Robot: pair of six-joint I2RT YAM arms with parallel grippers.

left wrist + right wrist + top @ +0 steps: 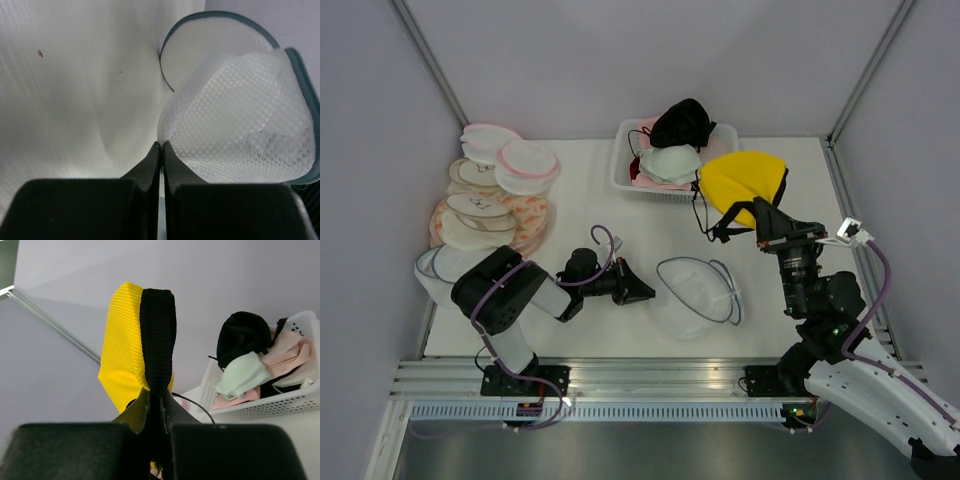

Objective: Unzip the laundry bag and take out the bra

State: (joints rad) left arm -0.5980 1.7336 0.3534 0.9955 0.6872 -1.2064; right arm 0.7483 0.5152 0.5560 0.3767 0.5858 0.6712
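Note:
The laundry bag (698,298) lies open and bulging on the white table, its mesh white and its rim dark blue-grey. In the left wrist view the laundry bag (240,125) fills the right side. My left gripper (648,292) is at the bag's left edge, and in its own view the left gripper (161,145) has its jaws shut on a corner of the mesh. My right gripper (760,212) holds the yellow bra (745,180) up off the table, right of the bag. In its wrist view the right gripper (159,392) is shut on the black edging of the bra (122,355).
A white basket (625,165) at the back centre holds a black bra (682,122) and a mint bra (670,160); the basket (280,400) also shows in the right wrist view. Pink-rimmed and beige round bags (495,190) are stacked at the left. Enclosure walls surround the table.

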